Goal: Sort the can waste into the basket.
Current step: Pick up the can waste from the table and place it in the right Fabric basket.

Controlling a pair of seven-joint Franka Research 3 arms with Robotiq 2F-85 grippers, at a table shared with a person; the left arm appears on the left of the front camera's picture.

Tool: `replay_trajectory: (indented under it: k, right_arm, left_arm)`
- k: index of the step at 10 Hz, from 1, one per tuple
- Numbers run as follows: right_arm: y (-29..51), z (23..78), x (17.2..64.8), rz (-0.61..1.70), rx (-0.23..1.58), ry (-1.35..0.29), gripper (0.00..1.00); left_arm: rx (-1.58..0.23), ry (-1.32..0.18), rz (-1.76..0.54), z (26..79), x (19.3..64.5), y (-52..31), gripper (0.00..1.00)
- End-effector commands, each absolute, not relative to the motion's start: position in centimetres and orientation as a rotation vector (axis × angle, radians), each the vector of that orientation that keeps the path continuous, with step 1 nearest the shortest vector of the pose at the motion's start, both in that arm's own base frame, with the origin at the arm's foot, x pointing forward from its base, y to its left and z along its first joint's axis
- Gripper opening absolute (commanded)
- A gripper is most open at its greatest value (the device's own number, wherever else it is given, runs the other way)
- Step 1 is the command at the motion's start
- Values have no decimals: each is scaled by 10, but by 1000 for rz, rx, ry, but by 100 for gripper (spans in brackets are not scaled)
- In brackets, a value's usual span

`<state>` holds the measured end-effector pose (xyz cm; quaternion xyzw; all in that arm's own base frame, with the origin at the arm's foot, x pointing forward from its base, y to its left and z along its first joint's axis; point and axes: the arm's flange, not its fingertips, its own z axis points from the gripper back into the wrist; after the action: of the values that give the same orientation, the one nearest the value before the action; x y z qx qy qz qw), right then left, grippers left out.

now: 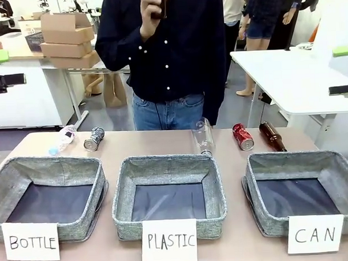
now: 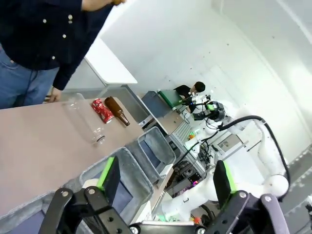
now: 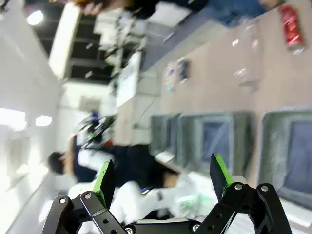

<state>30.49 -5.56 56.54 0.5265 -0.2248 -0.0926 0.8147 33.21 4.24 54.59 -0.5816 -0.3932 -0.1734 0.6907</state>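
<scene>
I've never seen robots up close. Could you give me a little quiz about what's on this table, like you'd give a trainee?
1. True or false: the red can lies inside the basket marked CAN.
2. What lies just right of the red can in the front view? A) a brown glass bottle B) a cardboard box C) a white card
3. Fill in: the dark can lies on the table behind the basket lettered BOTTLE or PLASTIC: ____.
Key: 1 false, it lies on the table behind that basket; 2 A; 3 BOTTLE.
</scene>
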Motion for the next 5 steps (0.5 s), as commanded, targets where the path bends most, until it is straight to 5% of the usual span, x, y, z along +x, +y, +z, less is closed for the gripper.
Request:
replay_trajectory:
  k: [1,5]
  right_arm:
    - [-8,587,347,-298,692,-656,100]
    - [43,574,401,-116,172,-582,100]
  left_arm:
    - [-1279,-899,-403,548,334,40,100]
    - [-1279,-899,-403,548,334,40,100]
